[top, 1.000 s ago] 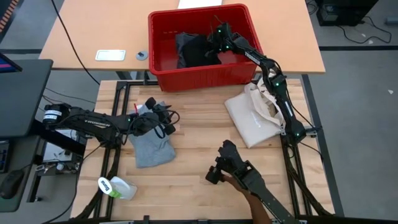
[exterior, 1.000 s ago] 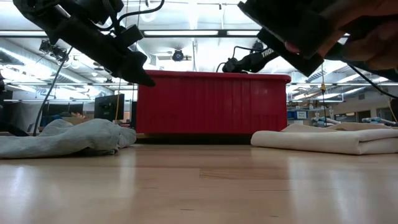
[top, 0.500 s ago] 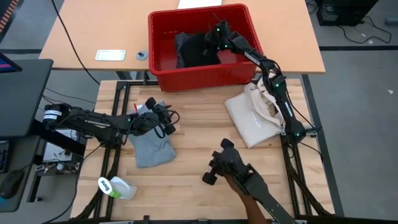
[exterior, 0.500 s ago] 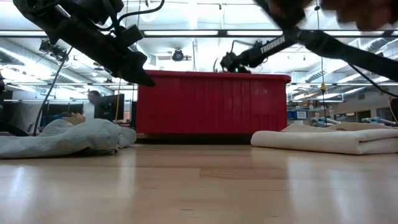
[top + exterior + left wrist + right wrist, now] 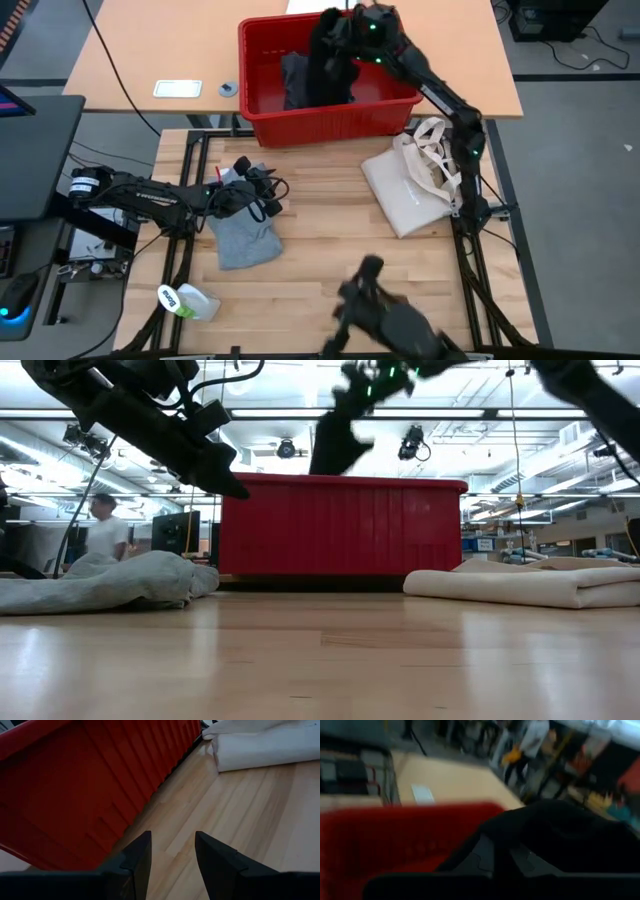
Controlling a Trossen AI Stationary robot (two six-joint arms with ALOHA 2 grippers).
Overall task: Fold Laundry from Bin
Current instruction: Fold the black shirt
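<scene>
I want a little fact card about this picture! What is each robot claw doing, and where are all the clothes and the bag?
right claw: shut on the black garment, lifting it above the red bin
left claw: open, holds nothing, hovers over the table beside the grey T-shirt
grey T-shirt: crumpled on the wooden table
cream tote bag: lying flat on the table's right side
also in bin: dark grey cloth
</scene>
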